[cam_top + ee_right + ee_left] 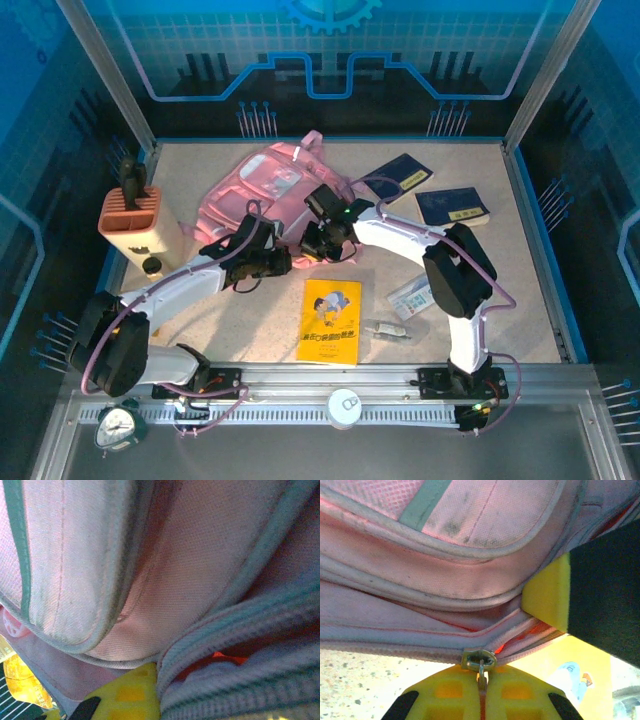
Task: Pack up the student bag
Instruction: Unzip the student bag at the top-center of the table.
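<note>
Alarm clock (pixel 120 425) sits nearest, on the metal ledge by the left arm's base. White round object (pixel 343 407) on the rail, midway between the bases; cannot tell what it is.

Next back, on the speckled tabletop (pixel 530 300): yellow booklet (pixel 330 320) lies flat between the arms, with a small clip-like item (pixel 386 328) and a pale packet (pixel 412 297) to its right.

Mid-table, both arms converge on the near edge of the student bag (pixel 268 182). It lies flat, left of centre, pockets up.
- Left fingers (pixel 445 696) are pressed together on the metal zipper pull (pixel 480 661), its tab running into the seam between them.
- Right fingers (pixel 131 694) are closed too. The bag's rim beside the zip seems nipped between them, though fabric hides the far finger.
- Zip is parted a little at the slider, orange lining showing.

Handling, my reading: the bag is soft, limp and probably light while empty, so it will fold and drag rather than lift as one shape. The cloth grips well but gives no resistance. The zip likely needs one side held taut while the pull is drawn along the track. Best holds are the pull tab, the piped rim or the straps, not the padded pocket faces.

Farther back: pen holder (pixel 130 218) near the bag's left side; blue book (pixel 452 207) to the bag's right and second blue book (pixel 400 173) beyond it.
</note>
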Tool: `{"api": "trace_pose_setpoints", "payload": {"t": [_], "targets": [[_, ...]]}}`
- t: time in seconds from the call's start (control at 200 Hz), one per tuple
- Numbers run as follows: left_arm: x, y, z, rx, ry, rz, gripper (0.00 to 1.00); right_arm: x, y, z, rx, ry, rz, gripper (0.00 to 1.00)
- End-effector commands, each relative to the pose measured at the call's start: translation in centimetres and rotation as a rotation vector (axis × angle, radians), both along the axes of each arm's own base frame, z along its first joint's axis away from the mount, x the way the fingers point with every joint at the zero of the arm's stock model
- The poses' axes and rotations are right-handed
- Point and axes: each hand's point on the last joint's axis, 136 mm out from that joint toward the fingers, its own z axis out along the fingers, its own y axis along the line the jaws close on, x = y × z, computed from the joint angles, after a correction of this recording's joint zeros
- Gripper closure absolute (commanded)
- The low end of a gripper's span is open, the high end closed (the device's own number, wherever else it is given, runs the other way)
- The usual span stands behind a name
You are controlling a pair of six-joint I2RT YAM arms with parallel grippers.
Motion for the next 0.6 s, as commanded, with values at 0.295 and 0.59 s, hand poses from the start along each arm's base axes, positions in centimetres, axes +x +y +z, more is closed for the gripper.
{"api": "trace_pose_setpoints", "payload": {"t": [0.295, 0.59], "targets": [[1.4, 8.6, -1.6, 0.101, 0.072, 0.263, 1.00, 2.5, -5.6, 0.9, -0.122, -0.111, -0.085, 1.00], [5.3, 10.4, -0.6, 0.101, 0.050, 0.377, 1.00, 1.0, -2.3, 1.8, -0.105, -0.166, 0.042, 1.00]]}}
